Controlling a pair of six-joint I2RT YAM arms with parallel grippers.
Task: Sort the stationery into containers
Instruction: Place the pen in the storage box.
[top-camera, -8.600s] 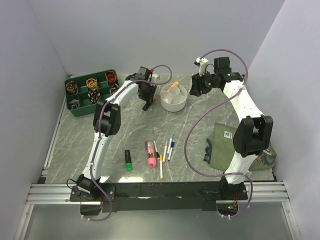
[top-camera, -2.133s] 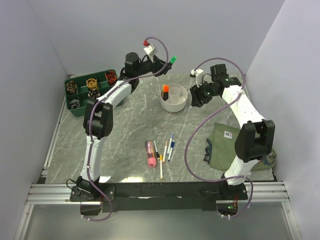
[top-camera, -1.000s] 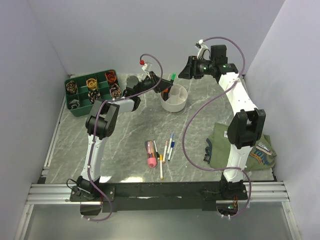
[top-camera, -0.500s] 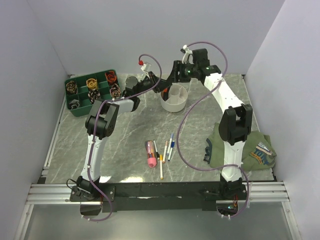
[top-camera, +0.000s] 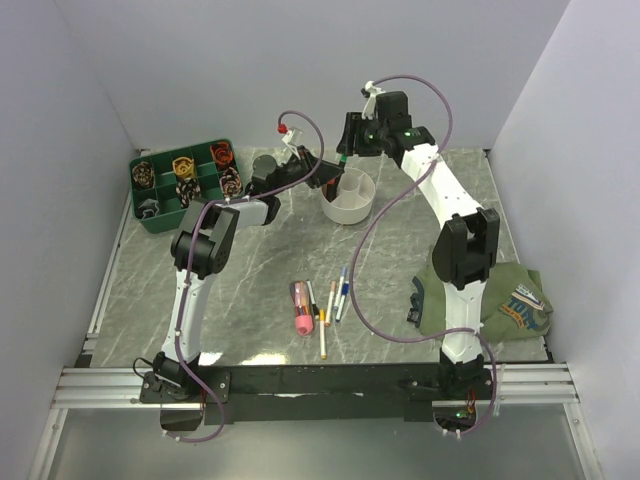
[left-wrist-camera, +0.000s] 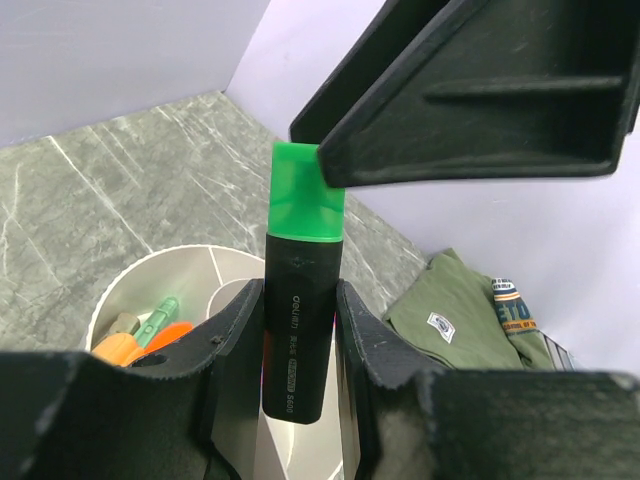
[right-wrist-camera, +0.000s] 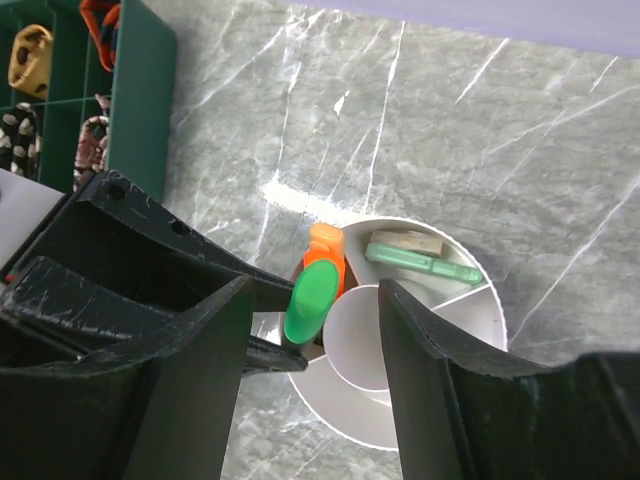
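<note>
My left gripper (left-wrist-camera: 298, 300) is shut on a black marker (left-wrist-camera: 298, 340) with a green cap (left-wrist-camera: 307, 195), held upright over the white round bowl (top-camera: 350, 210). My right gripper (right-wrist-camera: 312, 300) hangs open just above it, one finger on each side of the green cap (right-wrist-camera: 312, 295), with a gap on both sides. Inside the bowl (right-wrist-camera: 350, 400) lie an orange-capped marker (right-wrist-camera: 328, 250), a green pen (right-wrist-camera: 425, 262) and a tan piece (right-wrist-camera: 405, 240). Several pens (top-camera: 335, 295) and a thick pink marker (top-camera: 301, 318) lie on the table near the front.
A dark green compartment tray (top-camera: 165, 215) with coiled bands stands at the back left. An olive cloth pouch (top-camera: 470, 300) lies at the right beside the right arm's base. Both arms meet over the bowl by the back wall.
The right arm has swung left from the back right until its open jaws sit over the green cap. The left arm has brought the marker up over the bowl.
</note>
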